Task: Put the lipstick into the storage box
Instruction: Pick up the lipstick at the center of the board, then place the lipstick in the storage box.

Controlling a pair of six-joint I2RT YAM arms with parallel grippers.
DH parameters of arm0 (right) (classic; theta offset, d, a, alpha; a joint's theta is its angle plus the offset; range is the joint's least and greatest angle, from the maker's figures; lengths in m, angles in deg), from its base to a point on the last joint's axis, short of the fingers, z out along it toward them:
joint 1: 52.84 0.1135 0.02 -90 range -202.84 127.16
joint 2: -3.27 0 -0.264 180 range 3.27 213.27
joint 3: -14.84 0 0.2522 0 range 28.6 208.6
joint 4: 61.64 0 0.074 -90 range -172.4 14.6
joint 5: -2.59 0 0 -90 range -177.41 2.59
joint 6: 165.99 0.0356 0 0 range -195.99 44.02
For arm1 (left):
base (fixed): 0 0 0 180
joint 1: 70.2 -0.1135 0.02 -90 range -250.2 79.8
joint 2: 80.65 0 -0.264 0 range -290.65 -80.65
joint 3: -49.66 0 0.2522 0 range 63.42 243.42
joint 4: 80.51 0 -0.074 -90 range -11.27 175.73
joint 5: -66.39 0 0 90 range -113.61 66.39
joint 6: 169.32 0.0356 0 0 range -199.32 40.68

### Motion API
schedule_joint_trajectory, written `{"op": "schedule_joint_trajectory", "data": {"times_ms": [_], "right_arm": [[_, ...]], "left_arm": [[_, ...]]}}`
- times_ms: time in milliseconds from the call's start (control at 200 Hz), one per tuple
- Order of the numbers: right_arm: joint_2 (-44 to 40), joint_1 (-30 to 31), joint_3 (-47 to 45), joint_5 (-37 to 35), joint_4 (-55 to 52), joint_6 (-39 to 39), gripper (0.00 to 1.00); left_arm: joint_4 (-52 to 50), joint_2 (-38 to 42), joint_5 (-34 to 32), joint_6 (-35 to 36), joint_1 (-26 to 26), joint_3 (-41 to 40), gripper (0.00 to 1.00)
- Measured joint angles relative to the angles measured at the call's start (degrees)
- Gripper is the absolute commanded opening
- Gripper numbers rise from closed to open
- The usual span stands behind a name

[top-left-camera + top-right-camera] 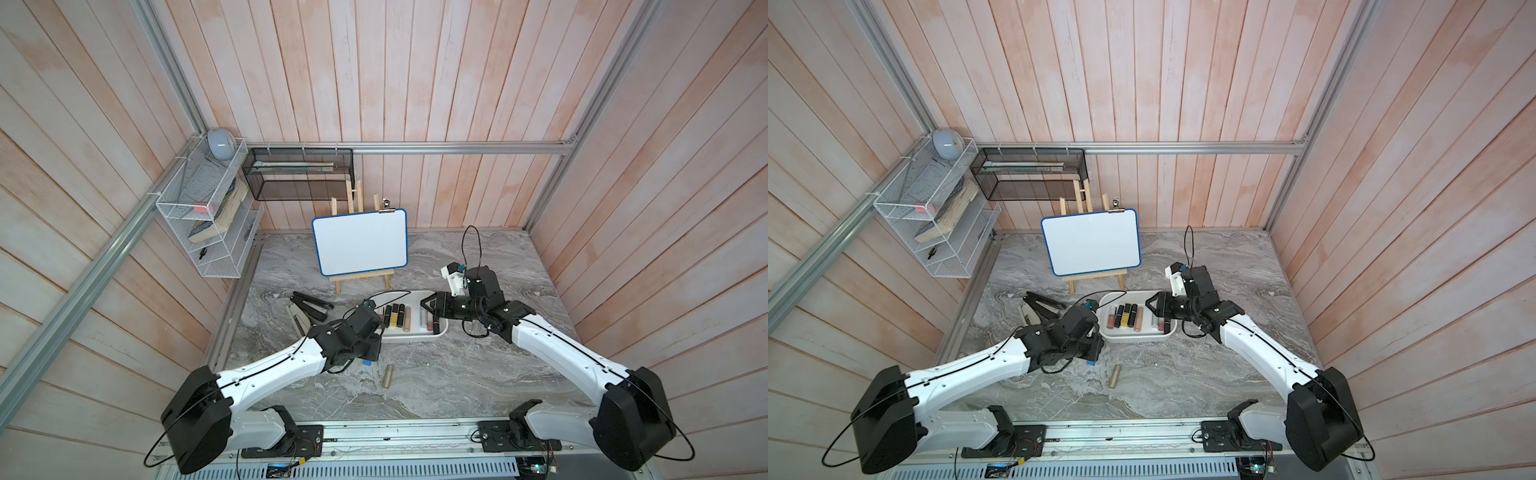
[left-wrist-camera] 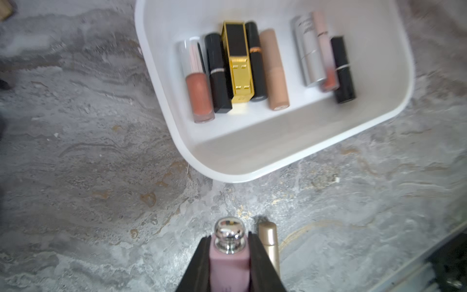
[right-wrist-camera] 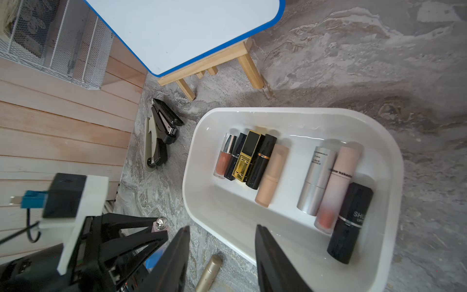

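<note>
My left gripper (image 2: 229, 236) is shut on a pink lipstick (image 2: 228, 255) with a silver cap, over the table just short of the storage box's near left corner. The white storage box (image 1: 415, 337) (image 2: 252, 174) holds several lipsticks lying side by side. A gold lipstick (image 1: 388, 376) (image 2: 270, 242) lies on the marble in front of the box, right beside my left fingers. My right gripper (image 1: 428, 301) (image 3: 223, 227) hovers open over the box's right end, with nothing between its fingers. The right wrist view shows the held lipstick's silver cap (image 3: 161, 222).
A black stapler (image 1: 309, 307) lies left of the box. A whiteboard on a wooden easel (image 1: 359, 241) stands behind it. A white wire rack (image 1: 208, 216) and a black mesh basket (image 1: 299, 174) hang on the back left walls.
</note>
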Motion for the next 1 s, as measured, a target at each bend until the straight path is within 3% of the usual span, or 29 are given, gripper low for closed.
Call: {"op": "schedule_joint_trajectory", "data": {"times_ms": [195,355,725,1000], "right_arm": [[-0.31,0.00,-1.09,4.24,3.50,1.11,0.48],[-2.47,0.07,-2.99,8.50,7.19,2.14,0.50],[-7.43,3.58,-8.85,22.05,24.74,8.68,0.56],[-7.52,9.01,-8.85,25.62,32.61,11.39,0.57]], "left_arm": [[4.11,10.47,6.64,-0.68,-4.17,-2.10,0.21],[10.80,14.58,14.19,-2.60,-8.41,-4.85,0.21],[34.21,16.06,32.85,-12.55,-16.63,-8.57,0.22],[53.99,13.46,41.59,-23.10,-18.16,-12.83,0.22]]}}
